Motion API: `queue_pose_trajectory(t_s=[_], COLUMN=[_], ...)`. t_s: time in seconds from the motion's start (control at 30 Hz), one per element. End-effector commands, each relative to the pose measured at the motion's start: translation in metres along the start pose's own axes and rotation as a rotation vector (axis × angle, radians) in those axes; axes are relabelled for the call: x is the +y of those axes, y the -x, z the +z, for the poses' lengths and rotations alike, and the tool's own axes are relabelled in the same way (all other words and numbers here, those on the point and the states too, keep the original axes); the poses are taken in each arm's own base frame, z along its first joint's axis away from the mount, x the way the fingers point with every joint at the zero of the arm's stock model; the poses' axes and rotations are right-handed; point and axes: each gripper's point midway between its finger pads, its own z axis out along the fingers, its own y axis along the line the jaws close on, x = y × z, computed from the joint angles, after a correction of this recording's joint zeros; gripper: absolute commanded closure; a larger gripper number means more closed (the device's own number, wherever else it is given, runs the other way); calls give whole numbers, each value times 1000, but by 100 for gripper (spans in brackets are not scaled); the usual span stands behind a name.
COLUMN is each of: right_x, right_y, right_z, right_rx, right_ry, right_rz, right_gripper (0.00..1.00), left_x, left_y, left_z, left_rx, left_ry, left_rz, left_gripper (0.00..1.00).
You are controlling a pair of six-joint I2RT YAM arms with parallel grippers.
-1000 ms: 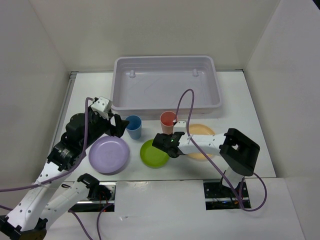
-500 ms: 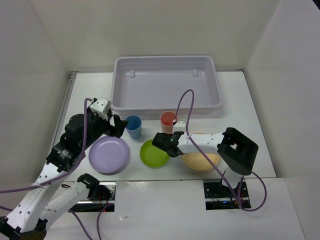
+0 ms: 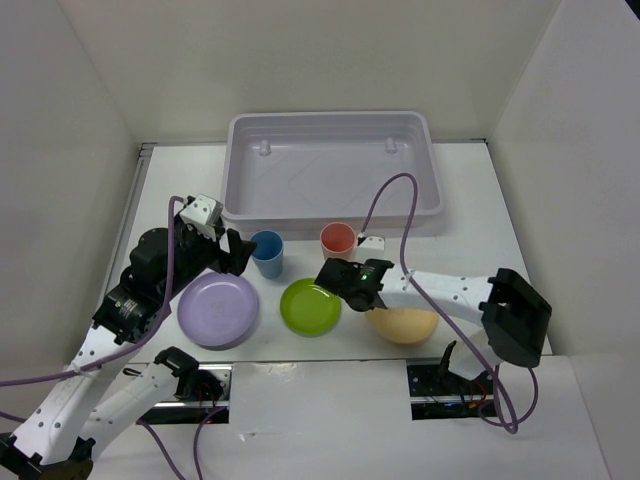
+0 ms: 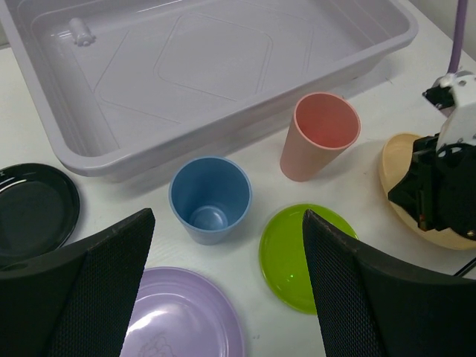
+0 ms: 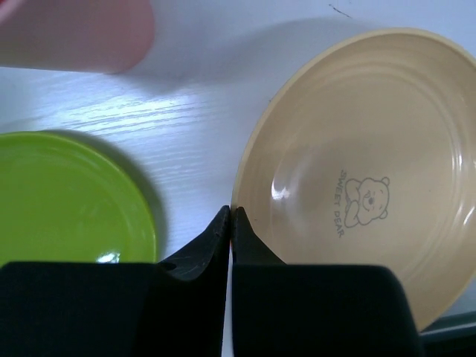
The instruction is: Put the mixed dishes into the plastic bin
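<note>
Finding: robotics laboratory test cell. Grounds: a white table [image 3: 500, 200] is boxed in on three sides by plain white panels [image 3: 300, 60]. Two robot arms, the left arm [image 3: 100, 350] and the right arm [image 3: 450, 293], are mounted at its near edge, with purple cables [image 4: 460, 33] running loose and wiring exposed at the mount cut-outs [image 3: 445, 388].

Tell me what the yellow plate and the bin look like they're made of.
The yellow plate is probably hard plastic, melamine-like: smooth and glossy, with soft light glints and a printed bear in the middle. The bin looks like thin moulded plastic, pale grey-lavender, seemingly slightly translucent with a satin sheen; it has rounded corners and pressed panel lines in its floor.
</note>
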Motion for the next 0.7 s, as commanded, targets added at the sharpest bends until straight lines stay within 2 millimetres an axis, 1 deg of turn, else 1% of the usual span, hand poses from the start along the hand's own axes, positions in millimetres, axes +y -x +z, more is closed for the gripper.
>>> queue_pose_trajectory(t_s=[0.0, 0.03, 0.17, 0.2, 0.23, 0.27, 0.33, 0.43, 0.47, 0.53, 0.6, 0.67], right_x=[1, -1, 6, 3, 4, 5, 5, 0, -1, -1, -1, -1], right_y=[20, 20, 28, 28, 30, 28, 31, 36, 43, 50, 59, 60], right_z=[-22, -27, -49, -50, -57, -59, -68, -79, -88, -97, -109, -116], right_rx=[-32, -34, -54, -53, -58, -59, -61, -68, -82, -97, -121, -124], right_ry=[43, 52, 116, 114, 131, 138, 150, 171, 202, 247, 316, 358], right_rz=[37, 23, -3, -16, -15, -37, -43, -45, -31, -33, -13, -10], right_gripper=[99, 99, 99, 99, 99, 99, 99, 99, 99, 100, 100, 100], left_x=[-8, -9, -11, -11, -11, -13, -14, -17, -19, -20, -21, -23], left_y=[8, 8, 7, 7, 7, 7, 5, -2, 0, -4, 2, 2], left_z=[-1, -1, -1, -1, -1, -1, 0, 8, 9, 13, 15, 15], left_rx=[-21, -21, -20, -20, -20, -18, -8, 28, 28, 50, 33, 34], left_ry=[-41, -41, -51, -51, -51, -61, -69, -85, -95, -102, -104, -113], left_rz=[-8, -17, -26, -26, -26, -26, -37, -40, -39, -41, -50, -51], left_gripper=[13, 13, 13, 13, 13, 13, 13, 14, 14, 16, 16, 16])
